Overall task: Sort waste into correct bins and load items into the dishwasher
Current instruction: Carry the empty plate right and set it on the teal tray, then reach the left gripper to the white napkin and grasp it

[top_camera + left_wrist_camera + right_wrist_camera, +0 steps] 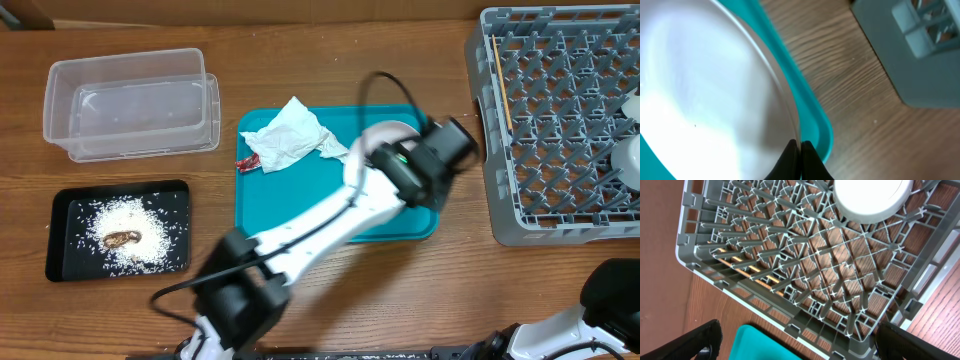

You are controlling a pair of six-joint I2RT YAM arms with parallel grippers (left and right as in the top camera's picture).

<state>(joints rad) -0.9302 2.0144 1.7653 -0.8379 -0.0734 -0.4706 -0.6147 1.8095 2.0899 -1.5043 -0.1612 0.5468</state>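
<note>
A: The left end effector (800, 154), how does it stand?

B: Its two black fingers are pinched almost together, with only a sliver between them. That sliver holds the rim of the flat white plate (705, 85). The plate is at the right end of the teal tray (300, 200), in the middle of the bench (330, 40). It is lifted, not resting there.

A: And the right end effector (797, 330)?

B: It is spread wide with nothing between the fingers. The arm sits near the bench's near-right corner, and its camera looks down into the grey rack (560, 210).

A: Where is the rack?

B: Against the right edge, reaching up to the far-right corner. The light wooden chopsticks (501, 85) lie along its left side. A round white dish (872, 197) sits among the pegs toward its right side.

A: What about the waste?

B: A crumpled white napkin (290, 135) lies at the far-left part of the teal tray. The small red wrapper (247, 162) is just beside it, at the tray's left rim. The brown food scrap (122, 238) lies in a scatter of white crumbs (150, 215) inside the black tray (60, 260), near the left edge toward the near side.

A: And the clear tub (130, 105)?

B: It is near the far-left corner, just beyond the black tray. I see nothing in it.
</note>
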